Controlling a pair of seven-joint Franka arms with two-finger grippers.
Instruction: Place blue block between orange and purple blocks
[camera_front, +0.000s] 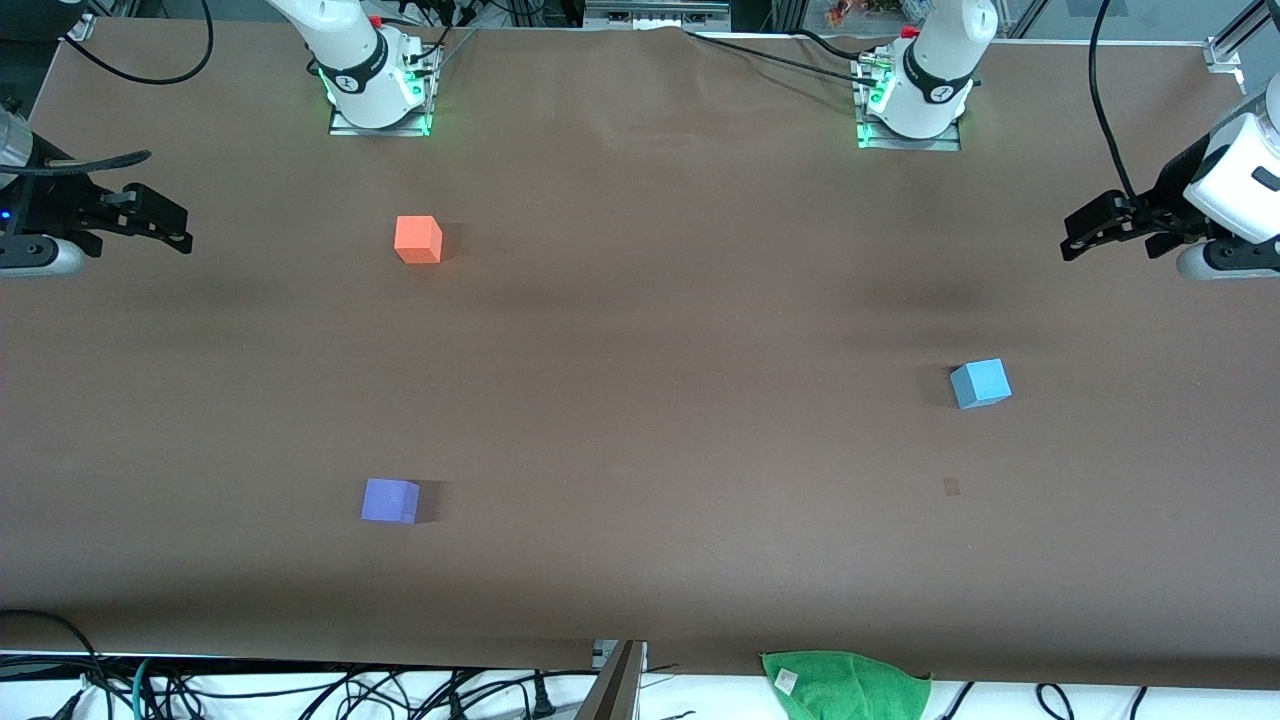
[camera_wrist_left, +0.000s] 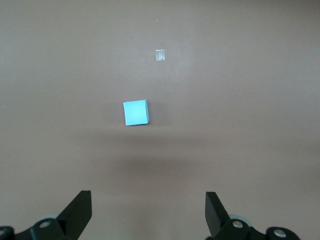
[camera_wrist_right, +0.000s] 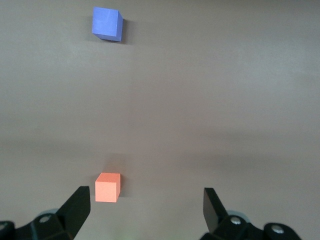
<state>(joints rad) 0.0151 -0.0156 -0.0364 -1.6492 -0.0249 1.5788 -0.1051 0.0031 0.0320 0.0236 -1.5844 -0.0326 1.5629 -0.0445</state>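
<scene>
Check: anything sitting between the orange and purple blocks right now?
Nothing. In the front view only bare table lies between orange block and purple block; right wrist view agrees.

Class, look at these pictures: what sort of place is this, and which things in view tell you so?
Most likely a robotics lab. Two arms are bolted to a table covered in brown sheet, loose cables run along its edges, and only three small cubes lie on it: orange block, purple block, blue block.

Matt blue block (camera_front: 980, 384), orange block (camera_front: 418, 239), purple block (camera_front: 390, 500) — on smooth matt brown table (camera_front: 640, 400); fuzzy green cloth (camera_front: 848, 686).
</scene>
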